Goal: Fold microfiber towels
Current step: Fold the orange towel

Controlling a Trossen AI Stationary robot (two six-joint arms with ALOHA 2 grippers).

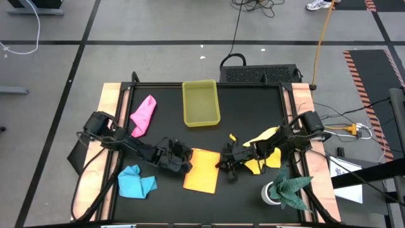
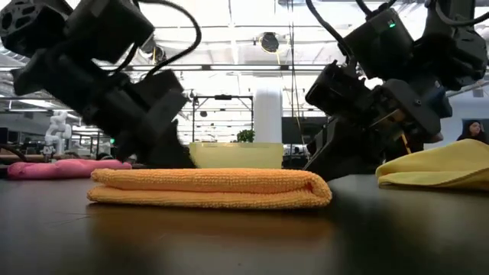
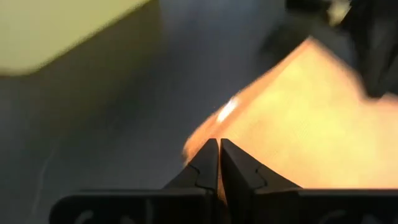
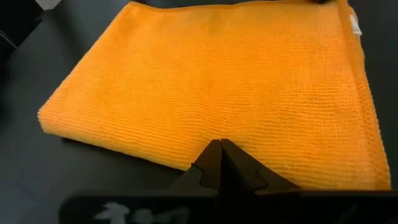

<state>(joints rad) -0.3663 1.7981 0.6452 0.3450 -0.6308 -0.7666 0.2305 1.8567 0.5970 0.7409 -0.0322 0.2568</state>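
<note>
Flanking folded orange towel (image 1: pixel 202 170) mid-table: left gripper (image 1: pixel 187 166) at one edge, right gripper (image 1: pixel 223 166) at opposite edge, both clenched empty (yellow towel (image 1: pixel 264 147) just beyond right).

Bright overhead lighting, left wrist view blurred

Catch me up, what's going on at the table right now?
The orange towel lies folded flat mid-table. The left end effector sits at its left edge and the right end effector at its right edge, both shut, neither visibly holding cloth. The yellow towel lies crumpled under the right arm, the pink towel and light blue towel unfolded on the left, and the yellow tray sits behind.
</note>
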